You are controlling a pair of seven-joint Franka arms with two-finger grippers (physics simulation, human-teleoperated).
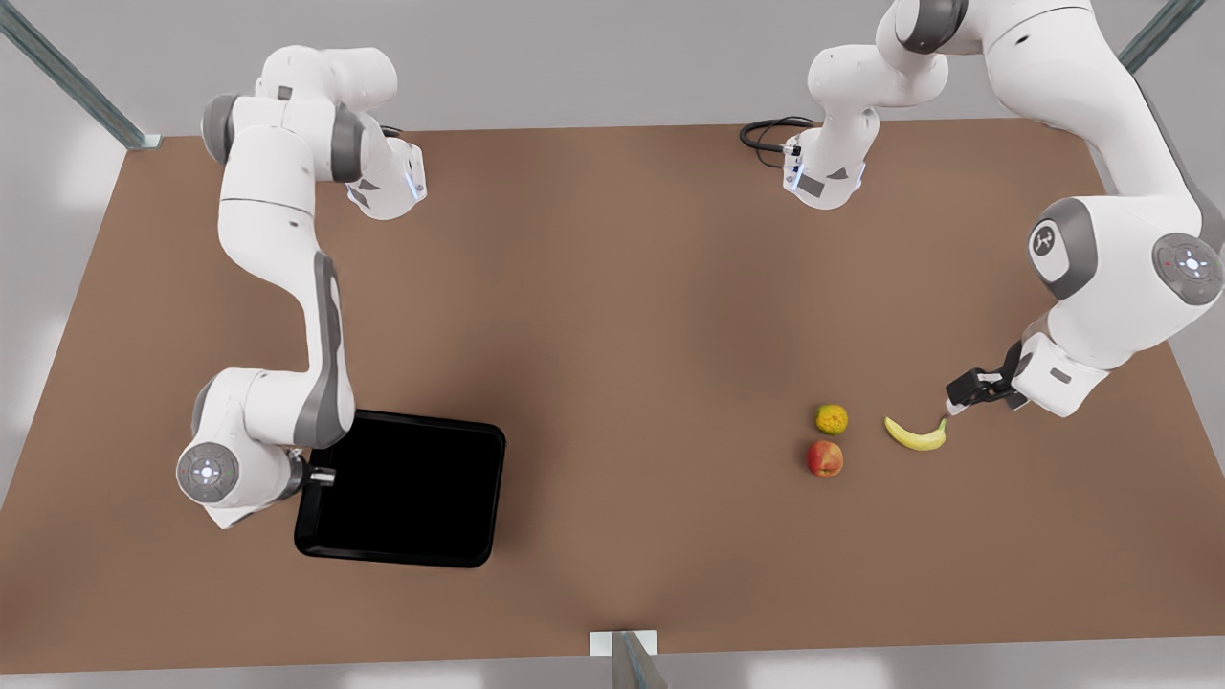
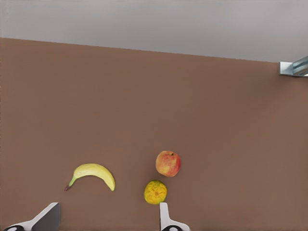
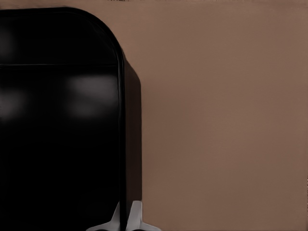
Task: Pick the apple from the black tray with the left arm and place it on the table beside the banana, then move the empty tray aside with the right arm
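Observation:
The red-yellow apple [image 1: 825,458] [image 2: 168,163] lies on the brown table, a little to the left of the banana [image 1: 916,435] [image 2: 94,173] in the front view. My left gripper [image 1: 957,402] [image 2: 109,208] hovers open just past the banana's stem end, nothing between its fingers. The black tray [image 1: 402,488] [image 3: 57,120] sits empty at the front view's lower left. My right gripper [image 1: 321,474] [image 3: 125,212] is at the tray's left edge, its fingers pinched on the rim.
A small orange [image 1: 832,419] [image 2: 155,192] rests just behind the apple, almost touching it. A black cable [image 1: 766,134] loops at the far edge. A metal bracket [image 1: 622,651] stands at the near edge.

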